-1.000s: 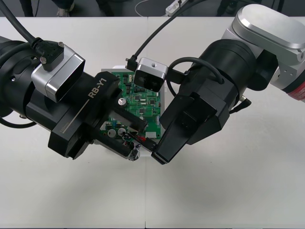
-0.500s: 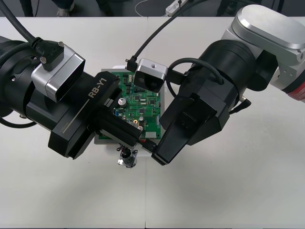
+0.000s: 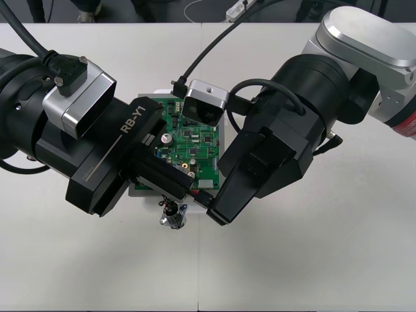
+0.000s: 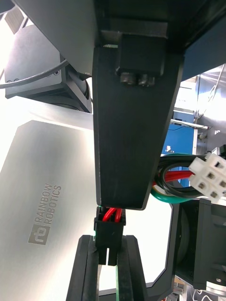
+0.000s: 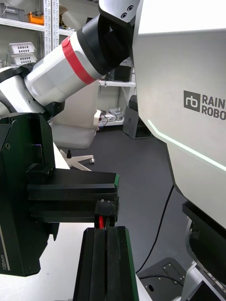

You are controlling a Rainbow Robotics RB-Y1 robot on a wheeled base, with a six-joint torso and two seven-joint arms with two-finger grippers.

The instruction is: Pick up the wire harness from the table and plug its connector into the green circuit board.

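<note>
Pinching the small black plug [image 4: 108, 233] of the thin-wire harness [image 3: 169, 207] in the pressed-together right gripper [image 3: 216, 213] at 6 o'clock of the green circuit board [image 3: 195, 140]; clamping its red wires in the closed-up left gripper [image 3: 185, 189]; dangling its round metal socket [image 3: 173, 219] above the pale table [image 3: 292, 260].

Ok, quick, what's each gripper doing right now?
Left gripper: shut on the harness wires.
Right gripper: shut on the black plug.
</note>
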